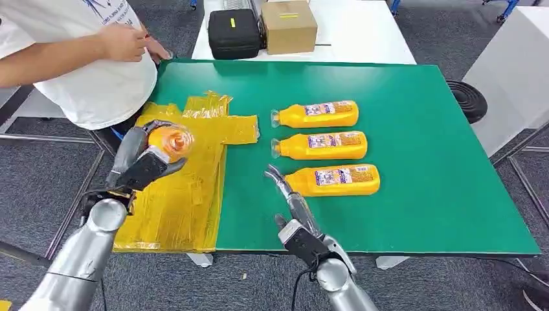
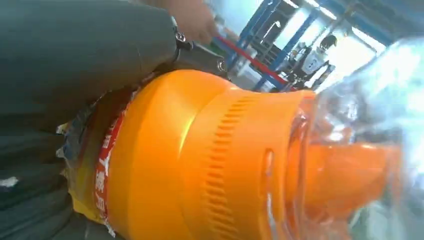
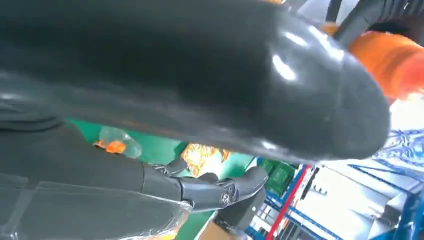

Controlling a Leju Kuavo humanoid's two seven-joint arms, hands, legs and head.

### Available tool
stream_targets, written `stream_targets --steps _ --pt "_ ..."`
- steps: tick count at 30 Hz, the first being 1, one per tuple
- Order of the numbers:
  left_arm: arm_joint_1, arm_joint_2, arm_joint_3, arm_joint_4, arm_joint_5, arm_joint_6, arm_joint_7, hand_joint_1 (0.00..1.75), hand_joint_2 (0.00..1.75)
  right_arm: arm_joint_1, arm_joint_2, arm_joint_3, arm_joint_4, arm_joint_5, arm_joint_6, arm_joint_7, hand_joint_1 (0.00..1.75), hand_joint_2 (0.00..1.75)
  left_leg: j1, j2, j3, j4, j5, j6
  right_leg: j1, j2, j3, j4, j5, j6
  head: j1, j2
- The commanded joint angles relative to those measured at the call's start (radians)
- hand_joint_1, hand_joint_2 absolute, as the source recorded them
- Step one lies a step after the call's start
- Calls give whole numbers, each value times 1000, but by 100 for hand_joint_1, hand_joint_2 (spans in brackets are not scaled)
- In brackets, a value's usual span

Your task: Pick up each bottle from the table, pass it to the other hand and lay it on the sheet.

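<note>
Nearest the head camera, the right robot hand (image 1: 292, 206) is seen at about 6 o'clock, raised above the front edge of the green bench (image 1: 427, 162), with its fingers (image 1: 275, 176) stretched out straight, spread from the thumb, and nothing held in them. At about 9 o'clock the left robot hand (image 1: 144, 163) is closed around an orange bottle (image 1: 173, 141), held above the yellow sheet (image 1: 188, 188) with its clear cap end turned toward the camera. In the left wrist view the bottle's ribbed orange shoulder (image 2: 215, 160) and transparent cap are seen close up against the grey cover of the hand.

Just beyond the right robot hand's fingertips, three more orange bottles are lying on their sides in a column on the bench, caps pointing to 9 o'clock: a near bottle (image 1: 333, 180), a middle bottle (image 1: 322, 145) and a far bottle (image 1: 316, 115), each apart from the next.

Toward 11 o'clock a person (image 1: 97, 58) in a white shirt is leaning at the bench corner. At 12 o'clock, past the bench, a black case (image 1: 234, 32) and a cardboard box (image 1: 289, 26) are set side by side on a white table (image 1: 362, 35).
</note>
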Motion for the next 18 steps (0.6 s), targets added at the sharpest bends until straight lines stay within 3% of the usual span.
stream_targets --steps 1,3,6,11,13,18 --pt "-102 100 -98 31 -128 -93 50 161 175 -7 -20 -58 -20 -6 1 8 0 0 1 1 2 1 -1 0 1 -1 3 0 -1 -2 0 0" --pt "-116 102 -161 116 -198 -133 64 141 175 0 -21 -78 -28 -17 0 4 0 0 0 -1 3 0 -1 0 1 -3 4 0 -1 -3 0 0" --pt "-156 69 -275 324 -317 -96 82 161 175 5 -19 -106 -43 -35 10 -4 0 0 -1 -6 4 -2 0 0 -1 -7 6 -2 -2 -2 0 0" --pt "-169 52 -342 448 -363 -106 78 164 175 4 -16 -118 -46 -38 15 -7 0 0 -1 -1 4 -1 -1 0 0 -2 4 -2 -1 -2 0 0" --pt "-192 41 -371 513 -342 -150 45 155 175 7 -18 -123 -47 -42 18 -7 0 0 -1 -2 3 -1 0 0 0 -3 3 -1 -1 -2 0 0" --pt "-194 10 -409 577 -344 -160 36 162 175 23 -18 -131 -55 -46 17 -12 0 0 -1 -2 2 0 0 0 0 -2 1 -1 -1 -1 0 0"
